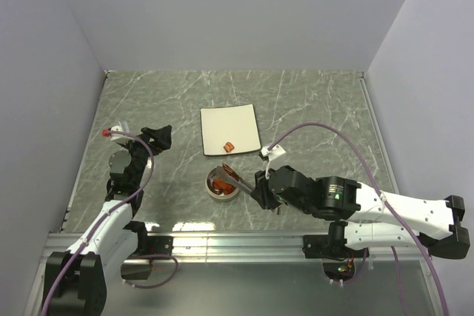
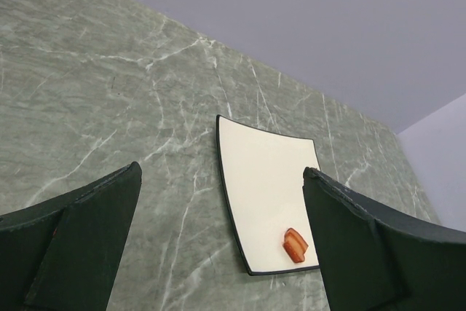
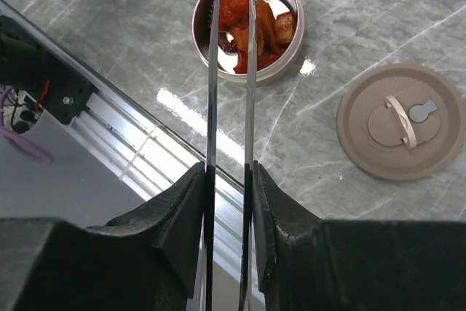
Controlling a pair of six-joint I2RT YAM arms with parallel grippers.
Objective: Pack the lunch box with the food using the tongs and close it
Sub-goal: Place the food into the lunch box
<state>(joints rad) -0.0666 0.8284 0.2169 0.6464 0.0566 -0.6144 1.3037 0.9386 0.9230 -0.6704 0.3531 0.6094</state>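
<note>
Lunch box (image 3: 247, 71) mostly packed, we judge; one piece (image 2: 295, 245) on plate (image 2: 262, 172), lid (image 3: 364, 143) off; right gripper (image 3: 227, 180) clamps tongs (image 3: 212, 107), left gripper (image 2: 222, 180) spread.

From here I see a white square plate (image 1: 229, 123) with a thin dark rim lying flat mid-bench, slightly toward the far edge. The bench (image 1: 318, 101) is grey-green marble with white veins. A metal rail (image 1: 237, 246) lines its near edge, and pale walls (image 1: 222, 12) close the other sides.
</note>
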